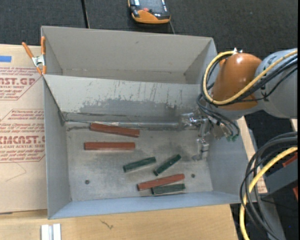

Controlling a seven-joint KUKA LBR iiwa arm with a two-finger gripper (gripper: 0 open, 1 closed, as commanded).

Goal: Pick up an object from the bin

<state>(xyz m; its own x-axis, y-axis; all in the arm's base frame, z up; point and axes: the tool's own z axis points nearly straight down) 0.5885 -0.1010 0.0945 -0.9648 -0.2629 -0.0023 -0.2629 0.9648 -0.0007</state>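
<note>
Since the claw, open or closed I cannot tell, hangs low at the right of the grey metal bin, the short dark green bar just left of it lies nearest, loose and unheld.

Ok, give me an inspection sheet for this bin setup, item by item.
Surface: grey metal bin, floor scuffed.
Job's things: three red-brown flat bars and three dark green bars, loose on the floor.
Clutter: orange-handled clamp on the bin's left rim, printed cardboard beside the bin.
Grippers: tool low at the bin's right side, carrying nothing visible.
Cables: yellow and black cables loop round the wrist's orange cover.
Surroundings: orange-and-black device on dark ground beyond the bin.
</note>
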